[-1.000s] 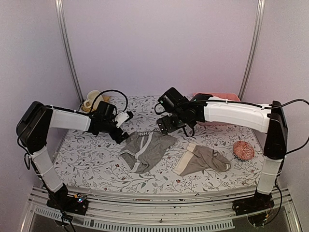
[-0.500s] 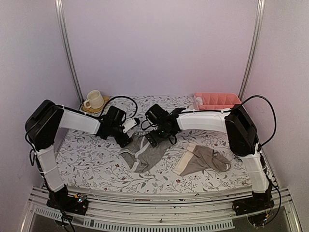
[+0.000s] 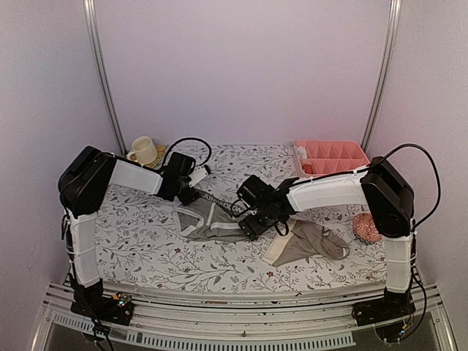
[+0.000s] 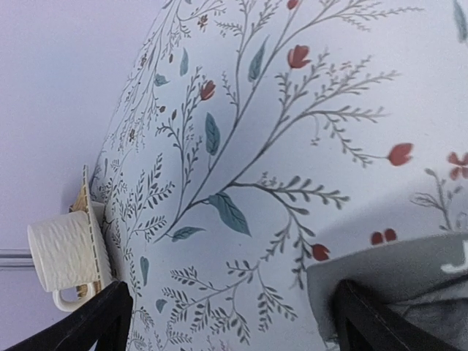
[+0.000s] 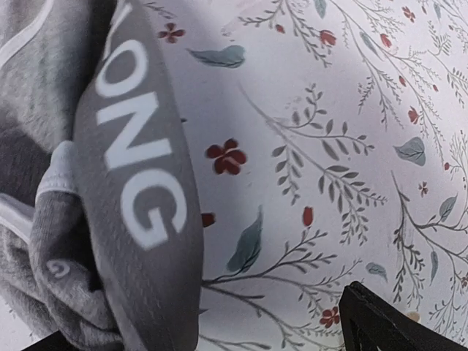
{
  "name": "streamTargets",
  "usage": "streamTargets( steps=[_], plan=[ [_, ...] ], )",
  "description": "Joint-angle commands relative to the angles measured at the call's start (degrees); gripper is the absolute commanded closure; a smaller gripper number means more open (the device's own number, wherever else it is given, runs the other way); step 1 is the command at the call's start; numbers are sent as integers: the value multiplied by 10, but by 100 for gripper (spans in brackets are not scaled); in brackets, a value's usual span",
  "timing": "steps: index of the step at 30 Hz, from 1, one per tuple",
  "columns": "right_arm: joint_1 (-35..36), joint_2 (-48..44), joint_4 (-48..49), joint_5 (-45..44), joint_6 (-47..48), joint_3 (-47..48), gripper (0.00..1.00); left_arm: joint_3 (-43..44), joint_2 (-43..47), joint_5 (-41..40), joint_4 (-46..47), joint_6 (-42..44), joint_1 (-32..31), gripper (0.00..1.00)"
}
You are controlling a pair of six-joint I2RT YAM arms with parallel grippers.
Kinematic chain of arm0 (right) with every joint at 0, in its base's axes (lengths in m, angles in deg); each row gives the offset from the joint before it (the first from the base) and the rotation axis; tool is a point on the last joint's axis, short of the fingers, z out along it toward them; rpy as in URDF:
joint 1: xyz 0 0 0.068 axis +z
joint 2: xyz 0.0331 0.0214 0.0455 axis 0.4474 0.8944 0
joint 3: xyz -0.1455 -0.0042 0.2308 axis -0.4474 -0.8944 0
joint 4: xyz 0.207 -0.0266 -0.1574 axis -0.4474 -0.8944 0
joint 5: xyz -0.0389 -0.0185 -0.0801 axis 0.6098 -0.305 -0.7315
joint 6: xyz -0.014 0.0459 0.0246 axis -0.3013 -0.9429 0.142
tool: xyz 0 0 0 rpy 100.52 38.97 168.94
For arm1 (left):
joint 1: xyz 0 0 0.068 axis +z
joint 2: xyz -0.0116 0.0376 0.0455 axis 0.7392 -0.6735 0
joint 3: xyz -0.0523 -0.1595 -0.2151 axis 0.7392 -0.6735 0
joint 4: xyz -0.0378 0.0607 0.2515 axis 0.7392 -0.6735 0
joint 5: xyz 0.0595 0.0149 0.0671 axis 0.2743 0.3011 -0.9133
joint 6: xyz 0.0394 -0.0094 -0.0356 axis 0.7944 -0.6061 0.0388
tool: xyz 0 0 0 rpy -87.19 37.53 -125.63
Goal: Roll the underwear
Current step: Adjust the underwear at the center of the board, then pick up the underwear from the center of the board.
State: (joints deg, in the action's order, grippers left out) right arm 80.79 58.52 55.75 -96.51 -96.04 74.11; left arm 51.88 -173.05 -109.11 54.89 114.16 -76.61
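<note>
**Floral bench, both arms at the grey briefs**

White bench with a leaf-and-red-flower print, plain lilac walls behind. Grey underwear with white edging lies bunched at mid-frame in the top view. Taupe underwear sits just right of it, cream waistband toward the lower left.

Left fingers are at the upper-left edge of the grey pair, spread wide. In the left wrist view one dark fingertip shows in each bottom corner, with print and a strip of grey waistband between them; nothing is gripped.

Right fingers are low at the right end of the grey pair, also wide, not closed on the cloth. The right wrist view shows the grey waistband filling the left side. White capitals "ONG" read clearly; earlier letters are cut off. A white mark at the right edge of the left wrist view is too cropped to read.

Cream cup at upper left, pink divided tray at upper right, pink woven coaster at the right edge.
</note>
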Motion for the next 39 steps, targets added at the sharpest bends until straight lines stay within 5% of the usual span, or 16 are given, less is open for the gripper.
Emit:
streamTargets(
  steps=[1, 9, 18, 30, 39],
  plan=[
    [46, -60, 15, 66, 33, -59, 1, 49, -38, -34, -56, 23, 24, 1],
    [76, -89, 5, 37, 28, -76, 1, 106, 30, 39, -126, 17, 23, 1],
    [40, -122, 7, 149, 49, 47, 1, 92, 143, 238, -269, -62, 60, 2],
    [-96, 83, -29, 277, 35, 384, 1, 93, 65, 437, -358, -140, 172, 16],
    [-97, 131, -26, 254, 45, 402, 1, 126, -6, 522, -410, -171, 190, 26]
  ],
)
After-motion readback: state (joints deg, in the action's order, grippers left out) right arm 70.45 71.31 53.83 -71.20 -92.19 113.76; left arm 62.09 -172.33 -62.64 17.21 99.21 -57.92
